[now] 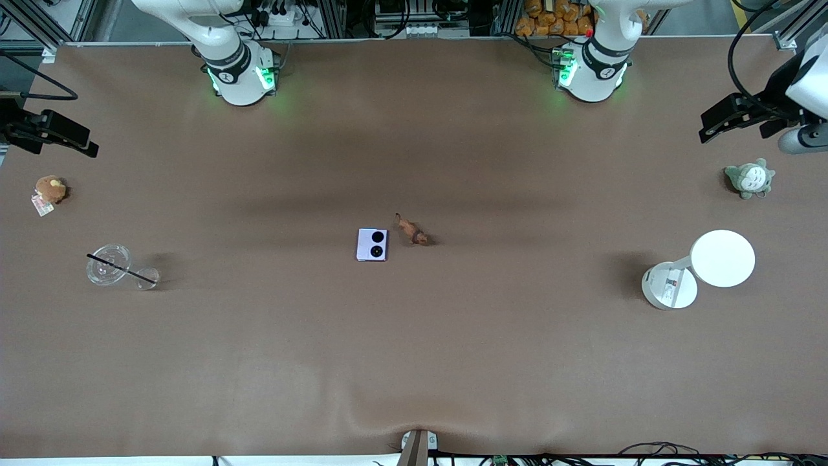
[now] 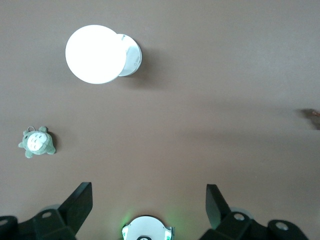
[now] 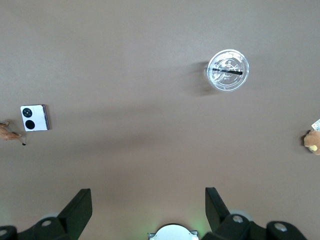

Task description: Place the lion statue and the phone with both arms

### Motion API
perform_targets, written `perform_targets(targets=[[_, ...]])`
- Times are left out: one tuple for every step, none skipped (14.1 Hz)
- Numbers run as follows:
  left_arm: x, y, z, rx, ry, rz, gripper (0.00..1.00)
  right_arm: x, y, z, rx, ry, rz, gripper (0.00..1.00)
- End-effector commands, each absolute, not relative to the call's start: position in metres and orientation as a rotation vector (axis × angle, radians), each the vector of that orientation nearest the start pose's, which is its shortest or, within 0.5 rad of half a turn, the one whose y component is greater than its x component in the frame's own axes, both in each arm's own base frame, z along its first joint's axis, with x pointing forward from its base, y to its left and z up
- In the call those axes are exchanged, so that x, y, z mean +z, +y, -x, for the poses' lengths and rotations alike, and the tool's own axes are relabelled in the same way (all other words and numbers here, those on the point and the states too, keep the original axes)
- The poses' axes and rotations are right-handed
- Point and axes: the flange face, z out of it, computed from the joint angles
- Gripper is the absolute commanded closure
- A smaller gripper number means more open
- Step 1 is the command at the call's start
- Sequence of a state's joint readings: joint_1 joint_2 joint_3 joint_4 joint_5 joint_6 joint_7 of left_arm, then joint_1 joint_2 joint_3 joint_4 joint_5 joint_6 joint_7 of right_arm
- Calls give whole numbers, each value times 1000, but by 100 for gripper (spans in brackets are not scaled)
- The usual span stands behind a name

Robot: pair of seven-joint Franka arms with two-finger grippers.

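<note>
- So the phone (image 1: 372, 244) and the lion (image 1: 412, 231) are sitting just beside each other, apart, mid-tabletop (image 1: 414, 362). Phone lies flat with the camera circles up, lion a bit farther from the front camera and toward the left arm's end. My guess is they're parked dead centre so each arm gets a fair reach at one.
- Both arms are waiting up high at their own ends of the tabletop. Left gripper (image 2: 149, 200) hangs over its end, above the bare patch near the green plush (image 2: 37, 142) and the white lamp (image 2: 102, 54). Fingers spread wide, nothing in them.
- Right gripper (image 3: 148, 202) same deal: wide open, empty, over its end, with the clear cup (image 3: 228, 70) and brown plush (image 3: 311, 140) below.
- Relative to the grippers: both items are well apart from either one. The lion barely clips the edge of the left wrist view, the phone not at all; the right wrist view catches both at its edge.
- I'd judge nothing's been picked yet.
</note>
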State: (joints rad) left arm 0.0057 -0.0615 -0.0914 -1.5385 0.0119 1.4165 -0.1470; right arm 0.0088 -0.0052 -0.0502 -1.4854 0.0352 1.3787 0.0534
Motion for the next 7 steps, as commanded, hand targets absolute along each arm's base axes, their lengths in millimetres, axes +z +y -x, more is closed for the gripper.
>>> perform_targets(targets=[[665, -41, -521, 80, -73, 3124, 0, 653, -14, -531, 128, 137, 3118, 0], [664, -41, -521, 82, -72, 3121, 0, 653, -15, -531, 123, 144, 3116, 0], [661, -41, -524, 91, -70, 3118, 0, 650, -16, -531, 130, 151, 3113, 0], [663, -41, -524, 83, -75, 3117, 0, 648, -17, -531, 137, 153, 3111, 0], [663, -41, -525, 81, -75, 3118, 0, 648, -18, -531, 137, 157, 3109, 0], [659, -41, -528, 92, -77, 3116, 0, 647, -19, -531, 144, 166, 3105, 0], [657, -41, -530, 98, -75, 3117, 0, 647, -20, -531, 151, 186, 3098, 0]])
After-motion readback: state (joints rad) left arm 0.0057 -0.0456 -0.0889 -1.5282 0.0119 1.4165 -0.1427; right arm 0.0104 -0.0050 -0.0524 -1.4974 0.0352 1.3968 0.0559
